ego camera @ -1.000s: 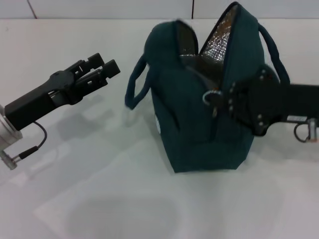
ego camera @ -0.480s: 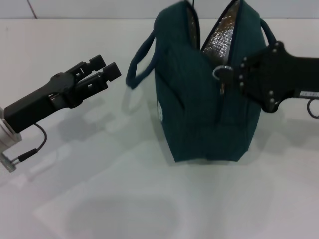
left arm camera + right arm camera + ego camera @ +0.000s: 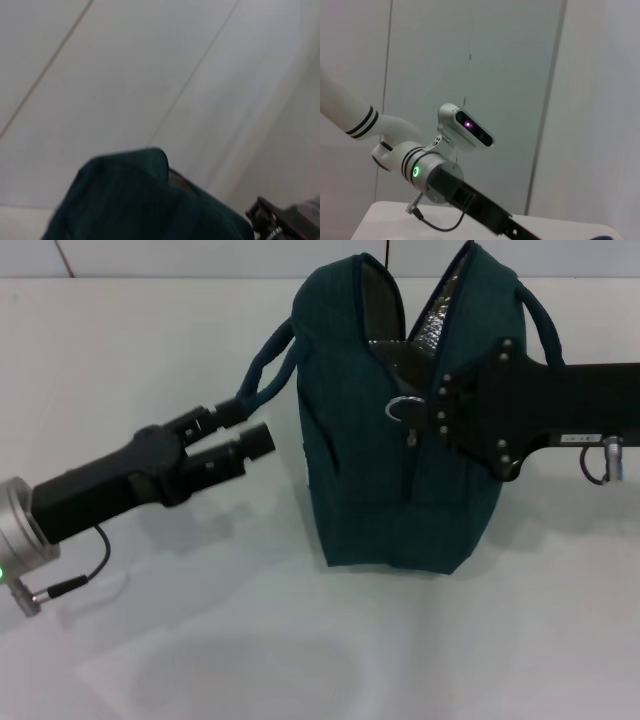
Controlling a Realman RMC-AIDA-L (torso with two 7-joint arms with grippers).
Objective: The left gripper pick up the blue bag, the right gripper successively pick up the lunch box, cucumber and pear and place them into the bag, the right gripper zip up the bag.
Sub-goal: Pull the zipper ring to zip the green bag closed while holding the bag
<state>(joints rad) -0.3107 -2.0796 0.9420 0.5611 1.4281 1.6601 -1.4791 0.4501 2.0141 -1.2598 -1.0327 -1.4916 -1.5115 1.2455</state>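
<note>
Head view: we see the blue bag (image 3: 400, 440) upright mid-tabletop (image 3: 150, 660), mouth partly open. Right tool (image 3: 425, 420) sits at the ring-pull zipper (image 3: 402, 407), seemingly pinching it to zip. Left tool (image 3: 245, 425), spread, meets the left handle (image 3: 265, 370), probably steadying.

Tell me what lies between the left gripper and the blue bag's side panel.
In the head view, only the bag's near loop handle lies between the left gripper and the blue bag; below it, bare white table.
</note>
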